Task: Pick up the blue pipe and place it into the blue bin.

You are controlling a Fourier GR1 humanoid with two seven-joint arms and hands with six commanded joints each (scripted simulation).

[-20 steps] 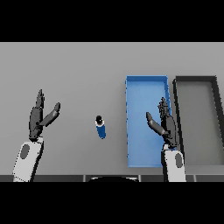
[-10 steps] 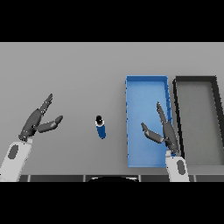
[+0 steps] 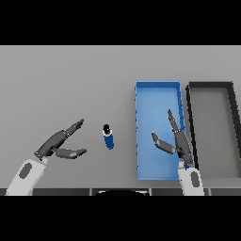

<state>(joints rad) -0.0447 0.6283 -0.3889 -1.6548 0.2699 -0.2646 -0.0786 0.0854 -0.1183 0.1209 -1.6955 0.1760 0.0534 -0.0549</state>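
Observation:
The blue pipe (image 3: 108,137), short with a dark cap at its top end, stands upright on the grey table between my two hands. My left hand (image 3: 57,145) is to its left, open, with fingers and thumb pointing towards the pipe and a gap between them and it. The blue bin (image 3: 141,132) stands to the right of the pipe, with nothing inside it. My right hand (image 3: 176,140) hovers open over the bin's near right part, fingers straight and pointing away.
A black bin (image 3: 191,122) stands right beside the blue bin, on its right side, reaching the picture's right edge. Grey table (image 3: 66,84) stretches far to the left and behind the pipe.
My left hand has dropped lower, turned its fingers to the right and moved nearer the pipe. My right hand has sunk slightly towards the near edge. The pipe has not moved.

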